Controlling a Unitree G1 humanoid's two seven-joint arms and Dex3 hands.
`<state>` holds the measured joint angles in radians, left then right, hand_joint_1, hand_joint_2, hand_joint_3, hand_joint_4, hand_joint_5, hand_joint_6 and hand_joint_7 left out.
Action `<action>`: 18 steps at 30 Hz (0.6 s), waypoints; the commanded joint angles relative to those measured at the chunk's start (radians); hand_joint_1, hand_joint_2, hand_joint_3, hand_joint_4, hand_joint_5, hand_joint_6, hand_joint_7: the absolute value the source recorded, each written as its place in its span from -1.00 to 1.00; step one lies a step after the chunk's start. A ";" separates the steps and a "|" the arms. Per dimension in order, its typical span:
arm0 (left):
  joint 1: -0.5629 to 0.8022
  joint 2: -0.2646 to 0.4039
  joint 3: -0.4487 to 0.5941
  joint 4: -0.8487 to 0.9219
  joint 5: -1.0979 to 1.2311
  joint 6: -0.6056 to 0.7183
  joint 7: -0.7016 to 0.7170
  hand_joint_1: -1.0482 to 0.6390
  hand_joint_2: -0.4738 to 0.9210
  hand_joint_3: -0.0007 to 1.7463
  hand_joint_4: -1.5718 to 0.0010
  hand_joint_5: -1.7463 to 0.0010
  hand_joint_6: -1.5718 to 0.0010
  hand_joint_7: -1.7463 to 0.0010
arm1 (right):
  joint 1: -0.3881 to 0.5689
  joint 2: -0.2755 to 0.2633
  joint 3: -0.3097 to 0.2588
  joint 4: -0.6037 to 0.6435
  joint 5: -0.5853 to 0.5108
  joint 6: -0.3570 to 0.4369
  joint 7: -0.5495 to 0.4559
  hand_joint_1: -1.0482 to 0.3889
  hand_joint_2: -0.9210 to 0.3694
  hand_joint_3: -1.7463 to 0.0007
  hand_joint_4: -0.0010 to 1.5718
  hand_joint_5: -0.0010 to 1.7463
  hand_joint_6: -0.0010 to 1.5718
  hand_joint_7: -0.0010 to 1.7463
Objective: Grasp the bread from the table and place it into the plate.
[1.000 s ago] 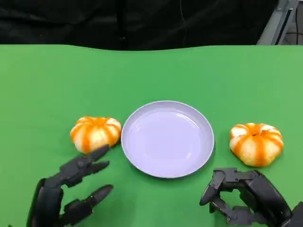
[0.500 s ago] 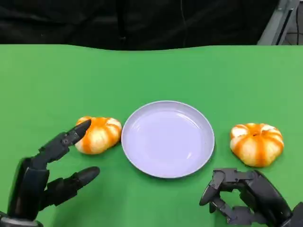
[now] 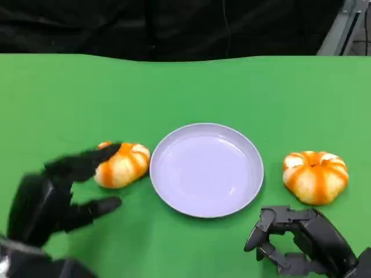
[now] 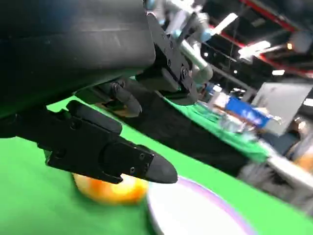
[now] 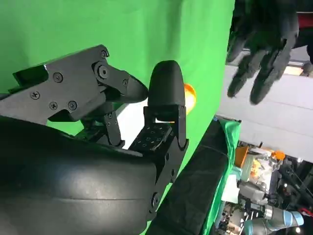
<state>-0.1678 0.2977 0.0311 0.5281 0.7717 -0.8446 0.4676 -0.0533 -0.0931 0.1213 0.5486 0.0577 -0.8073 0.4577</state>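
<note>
Left hand (image 3: 49,200) at left bread (image 3: 122,165), fingers spread, holding nothing
Plate (image 3: 206,170) rim just beside bread; right hand (image 3: 301,240) curled, empty, near table edge

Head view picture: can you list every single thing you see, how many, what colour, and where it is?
bread: two, orange and cream striped, pumpkin-shaped; one left of the plate, the other right of it.
plate: one, pale lilac, mid-table, nothing in it.
table: one, green cover.
left hand: one, black, fingers spread, reaching over the left bread, holding nothing.
right hand: one, black, fingers curled in, holding nothing, near the table's front edge.
</note>
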 commanded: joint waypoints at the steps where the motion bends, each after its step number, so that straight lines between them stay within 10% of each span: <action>1: -0.013 0.037 -0.058 0.011 0.026 0.038 0.071 -0.54 0.97 -0.98 0.31 1.00 0.19 0.99 | 0.003 -0.011 -0.009 -0.011 0.009 0.006 -0.005 0.34 -0.66 0.06 -0.04 0.78 0.06 0.28; 18: -0.151 0.078 -0.243 0.159 -0.001 0.212 0.055 -0.62 0.97 -0.99 0.42 1.00 0.20 1.00 | 0.001 -0.011 -0.010 -0.011 0.002 -0.004 -0.011 0.33 -0.69 0.09 -0.04 0.80 0.06 0.27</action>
<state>-0.3004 0.3540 -0.1982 0.6596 0.7865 -0.6403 0.5203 -0.0530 -0.0925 0.1215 0.5433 0.0565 -0.8077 0.4542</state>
